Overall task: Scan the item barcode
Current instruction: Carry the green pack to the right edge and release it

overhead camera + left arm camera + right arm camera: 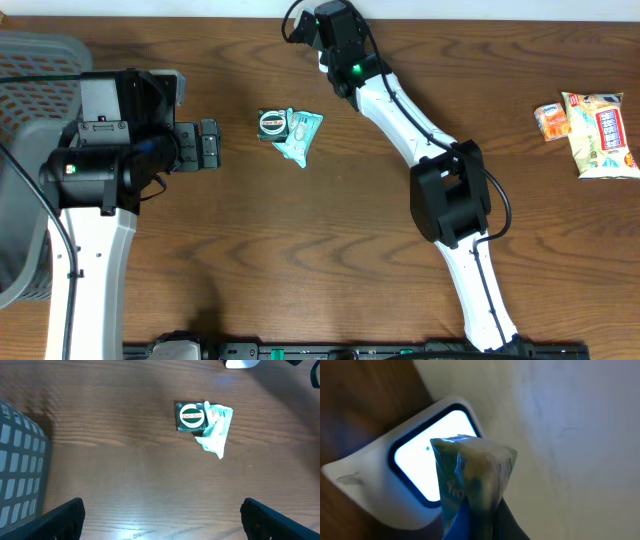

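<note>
Crinkly packet (470,472) pinched in right pincer (300,25) faces rounded white scanner (367,492); left pincer (160,525) gapes wide.

Gray plastic basket (35,75) sits at the left edge of the wooden surface (300,250). In the middle, a dark green square pack (272,124) touches a crumpled teal wrapper (301,135). Far right, a small orange packet (551,121) lies just beside a bigger yellow snack bag (600,135).

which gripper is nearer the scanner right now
Right. The right gripper holds a packet just in front of the scanner, at its lit window; the left gripper sits far off beside the basket, jaws open.
</note>
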You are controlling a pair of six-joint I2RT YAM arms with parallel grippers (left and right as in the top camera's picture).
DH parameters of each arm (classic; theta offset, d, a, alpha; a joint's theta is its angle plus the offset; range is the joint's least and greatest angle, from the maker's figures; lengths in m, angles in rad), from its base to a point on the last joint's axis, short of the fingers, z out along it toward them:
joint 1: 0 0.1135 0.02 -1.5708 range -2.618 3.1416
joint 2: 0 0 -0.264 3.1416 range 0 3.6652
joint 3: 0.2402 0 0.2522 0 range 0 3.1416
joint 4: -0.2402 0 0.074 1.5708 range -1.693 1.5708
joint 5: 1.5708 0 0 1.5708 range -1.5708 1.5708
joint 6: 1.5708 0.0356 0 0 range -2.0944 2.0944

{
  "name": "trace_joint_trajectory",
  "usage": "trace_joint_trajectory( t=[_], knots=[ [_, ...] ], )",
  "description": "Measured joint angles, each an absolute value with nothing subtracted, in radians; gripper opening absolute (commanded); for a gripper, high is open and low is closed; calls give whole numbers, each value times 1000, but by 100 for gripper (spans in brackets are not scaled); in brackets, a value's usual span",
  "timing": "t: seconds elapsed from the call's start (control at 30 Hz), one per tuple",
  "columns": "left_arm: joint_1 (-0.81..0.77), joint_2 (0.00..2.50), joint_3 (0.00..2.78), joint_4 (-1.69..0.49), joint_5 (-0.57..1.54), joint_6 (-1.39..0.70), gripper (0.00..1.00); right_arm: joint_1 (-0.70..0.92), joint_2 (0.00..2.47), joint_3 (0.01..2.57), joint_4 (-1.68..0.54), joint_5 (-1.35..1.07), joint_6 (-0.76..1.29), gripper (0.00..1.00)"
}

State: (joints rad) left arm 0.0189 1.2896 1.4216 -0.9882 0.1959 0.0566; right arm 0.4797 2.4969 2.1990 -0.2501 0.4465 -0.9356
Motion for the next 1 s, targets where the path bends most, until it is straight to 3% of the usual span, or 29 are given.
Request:
trace_joint_trajectory(
  t=[0.4, 0.6, 1.0],
  knots=[
    [19, 1290, 1422, -988, 196, 57, 98, 451, 2437, 2199, -290, 533, -776, 1],
    [19, 1290, 1422, -988, 196, 57, 98, 398, 2315, 2200, -445, 548, -528, 1],
    [19, 1290, 1422, -988, 196, 57, 98, 44, 2194, 2215, -895, 558, -47, 1]
  ],
)
